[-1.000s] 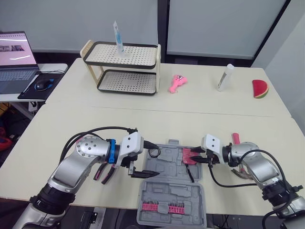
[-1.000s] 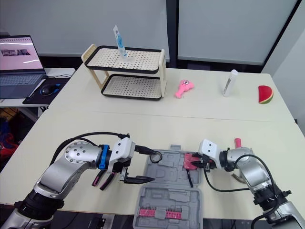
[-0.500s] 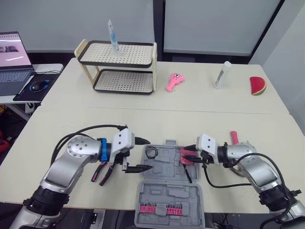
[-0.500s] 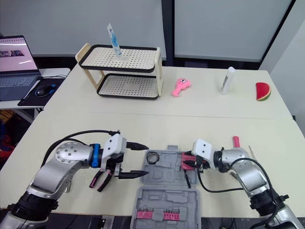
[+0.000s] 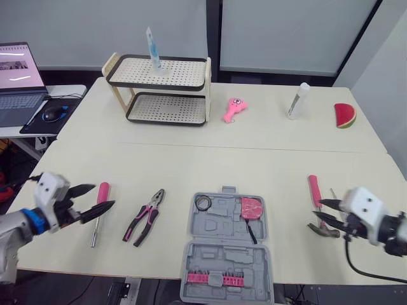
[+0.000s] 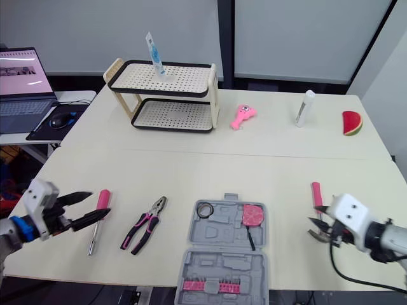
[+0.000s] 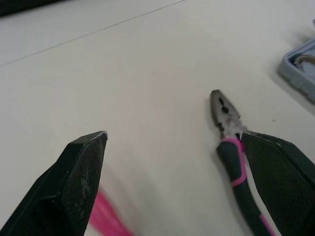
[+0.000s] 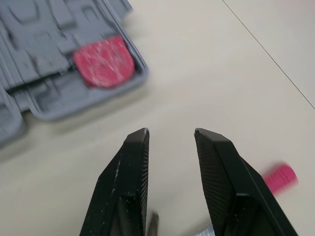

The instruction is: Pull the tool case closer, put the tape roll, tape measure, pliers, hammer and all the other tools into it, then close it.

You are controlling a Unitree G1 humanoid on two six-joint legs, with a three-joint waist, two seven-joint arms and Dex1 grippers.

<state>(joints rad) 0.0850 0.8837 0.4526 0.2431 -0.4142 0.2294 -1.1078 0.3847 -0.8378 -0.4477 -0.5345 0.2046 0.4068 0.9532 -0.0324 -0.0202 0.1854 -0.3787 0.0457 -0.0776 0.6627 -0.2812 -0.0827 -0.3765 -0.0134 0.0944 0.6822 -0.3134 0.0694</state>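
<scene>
My left gripper is hanging wide open just beside the pink-handled screwdriver, with the pliers lying between it and the tool case. My right gripper is holding its fingers parted too (a narrower gap than the left), hovering near the head of the hammer, right of the case. The case is sitting open at the near edge of the table, and the tape roll and pink tape measure are lying in its tray.

Cream tables, grey wall panels
</scene>
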